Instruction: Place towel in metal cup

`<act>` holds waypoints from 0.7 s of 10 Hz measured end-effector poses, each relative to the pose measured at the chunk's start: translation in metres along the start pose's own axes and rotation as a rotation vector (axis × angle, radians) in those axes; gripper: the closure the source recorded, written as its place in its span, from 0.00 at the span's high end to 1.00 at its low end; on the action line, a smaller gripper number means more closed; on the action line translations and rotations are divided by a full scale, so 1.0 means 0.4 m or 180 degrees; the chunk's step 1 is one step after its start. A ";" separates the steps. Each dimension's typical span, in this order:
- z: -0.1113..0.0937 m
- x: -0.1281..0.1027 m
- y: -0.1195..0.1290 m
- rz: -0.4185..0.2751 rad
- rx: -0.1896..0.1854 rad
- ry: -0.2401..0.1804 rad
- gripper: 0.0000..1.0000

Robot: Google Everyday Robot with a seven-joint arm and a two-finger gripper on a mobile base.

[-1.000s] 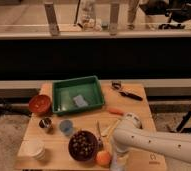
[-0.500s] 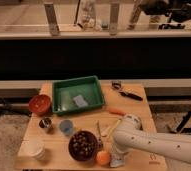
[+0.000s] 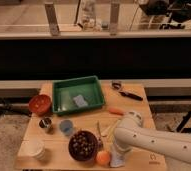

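The metal cup stands upright on the left side of the wooden table, between the red bowl and the pale blue cup. My white arm reaches in from the right and bends down to the table's front edge. There the gripper points down, right beside an orange fruit. Only a pale grey-blue bit of the towel shows, under the gripper's tip, and the arm hides the rest. The cup is well to the left of the gripper and farther back.
A green tray at the back holds a flat grey-blue cloth. Left side: red bowl, blue cup, white cup. A dark filled bowl sits beside the fruit. A carrot and a black-handled tool lie at the back right.
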 end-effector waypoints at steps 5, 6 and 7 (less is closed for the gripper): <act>0.034 0.029 0.007 0.0074 0.0008 -0.0067 0.46; 0.023 0.031 0.003 0.0077 0.0007 -0.0079 0.55; 0.009 0.040 0.004 0.0100 -0.0004 -0.0082 0.68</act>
